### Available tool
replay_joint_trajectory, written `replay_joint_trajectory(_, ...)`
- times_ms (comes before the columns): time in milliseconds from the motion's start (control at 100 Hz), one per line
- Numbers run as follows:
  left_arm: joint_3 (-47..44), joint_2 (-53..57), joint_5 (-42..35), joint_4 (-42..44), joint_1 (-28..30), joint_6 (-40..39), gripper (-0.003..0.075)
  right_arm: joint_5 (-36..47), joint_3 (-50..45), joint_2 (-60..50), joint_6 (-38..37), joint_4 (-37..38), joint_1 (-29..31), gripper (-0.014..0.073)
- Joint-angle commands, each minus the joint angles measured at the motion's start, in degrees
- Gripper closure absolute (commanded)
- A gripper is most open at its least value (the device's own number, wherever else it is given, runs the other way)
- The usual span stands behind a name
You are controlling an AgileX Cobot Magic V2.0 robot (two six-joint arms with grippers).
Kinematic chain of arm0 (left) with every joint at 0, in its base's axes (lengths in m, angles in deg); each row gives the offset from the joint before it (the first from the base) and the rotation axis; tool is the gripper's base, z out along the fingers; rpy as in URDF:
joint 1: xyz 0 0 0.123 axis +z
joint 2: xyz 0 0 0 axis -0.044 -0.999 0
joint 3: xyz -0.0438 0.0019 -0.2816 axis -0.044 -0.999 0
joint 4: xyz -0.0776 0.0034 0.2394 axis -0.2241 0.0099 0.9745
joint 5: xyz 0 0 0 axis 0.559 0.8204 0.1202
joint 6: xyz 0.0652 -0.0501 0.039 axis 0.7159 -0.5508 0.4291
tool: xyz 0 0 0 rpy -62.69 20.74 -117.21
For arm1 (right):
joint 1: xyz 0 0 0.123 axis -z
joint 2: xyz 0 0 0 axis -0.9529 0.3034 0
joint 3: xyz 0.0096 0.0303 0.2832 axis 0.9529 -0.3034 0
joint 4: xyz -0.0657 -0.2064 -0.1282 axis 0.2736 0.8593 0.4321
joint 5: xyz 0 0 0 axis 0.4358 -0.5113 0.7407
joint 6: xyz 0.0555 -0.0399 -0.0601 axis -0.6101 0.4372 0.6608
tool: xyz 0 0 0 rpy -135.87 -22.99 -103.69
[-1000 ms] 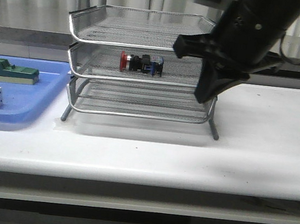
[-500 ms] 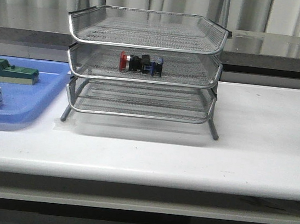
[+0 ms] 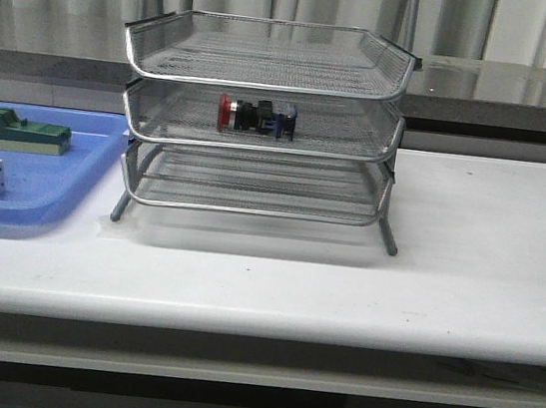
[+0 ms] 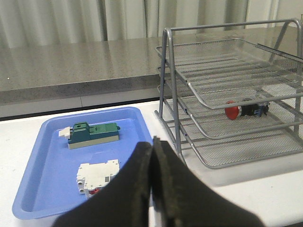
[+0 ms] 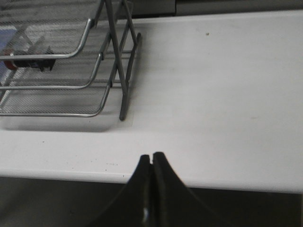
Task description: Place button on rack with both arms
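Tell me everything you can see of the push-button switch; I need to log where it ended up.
The push-button switch lies on its side on the mesh floor of the middle tray of the wire rack, roughly central, long axis running left to right. Its red round cap faces the robot's left; a black and silver body follows, ending in a blue block. It looks like plastic with some metal. Only the mesh touches it; the left gripper and the right gripper are both shut, empty and well clear.

Rack [image 3: 268,68]: shiny silver wire mesh. Desk [image 3: 464,280]: smooth white, faint sheen. My pincers [image 4: 152,189] looked matt black.
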Motion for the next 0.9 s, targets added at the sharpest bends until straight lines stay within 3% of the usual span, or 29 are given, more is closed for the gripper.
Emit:
replay_joint_trajectory(0,1.6,-0.53,-3.99,-1.08,0.03,-0.11,0.0741,5.08,0.13,-4.37,0.25,1.2,0.34,0.0661)
replay_joint_trajectory(210,1.6,-0.53,-3.99,-1.08,0.03,-0.11,0.0741,5.33,-0.59,-10.79,0.25,1.26,0.34,0.0662)
replay_joint_trajectory(890,1.6,-0.53,-3.99,-1.08,0.03,-0.11,0.0741,5.33,-0.59,-10.89,0.25,1.26,0.34,0.0662)
